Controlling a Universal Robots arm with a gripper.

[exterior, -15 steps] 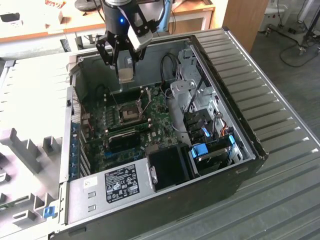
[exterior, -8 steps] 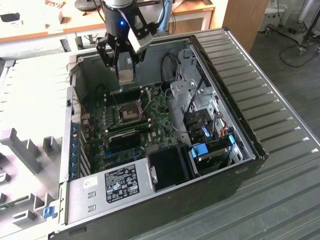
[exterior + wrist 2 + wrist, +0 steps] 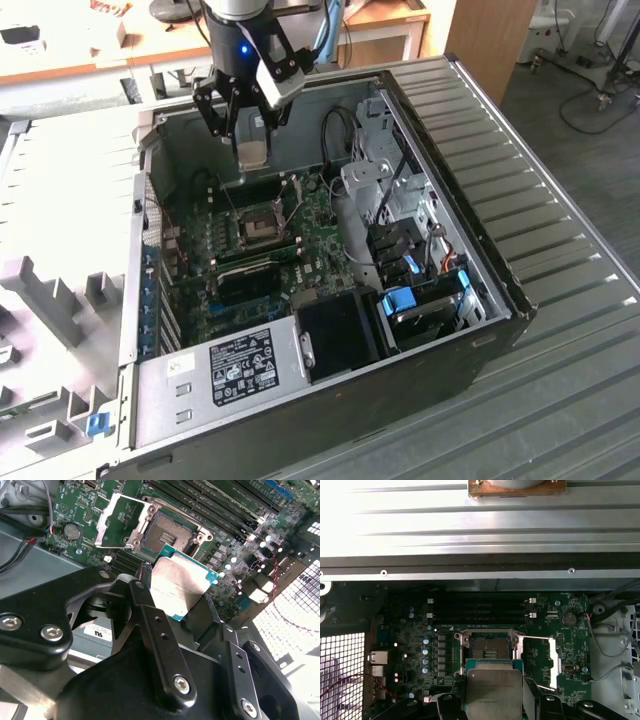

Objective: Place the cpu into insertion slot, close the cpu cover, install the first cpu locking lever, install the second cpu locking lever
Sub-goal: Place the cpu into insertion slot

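Holding the cpu (image 3: 179,587) pinched by its edges in my hand (image 3: 250,148), above the insertion slot (image 3: 167,532), not yet seated. The cpu cover (image 3: 103,527) lies flipped open beside the slot, leaving it exposed.

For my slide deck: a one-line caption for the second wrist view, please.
Gripper holds the cpu over the open insertion slot, the cpu cover swung aside.

insertion slot (image 3: 262,226) is open to a straight-down approach. cpu cover (image 3: 553,665) swung open along one side, memory slots (image 3: 480,607) tight on another. case wall (image 3: 190,140) close by the gripper (image 3: 250,140) gripping the cpu (image 3: 253,153); drive cage (image 3: 385,185) and cables (image 3: 335,120) crowd the exterior view's right.
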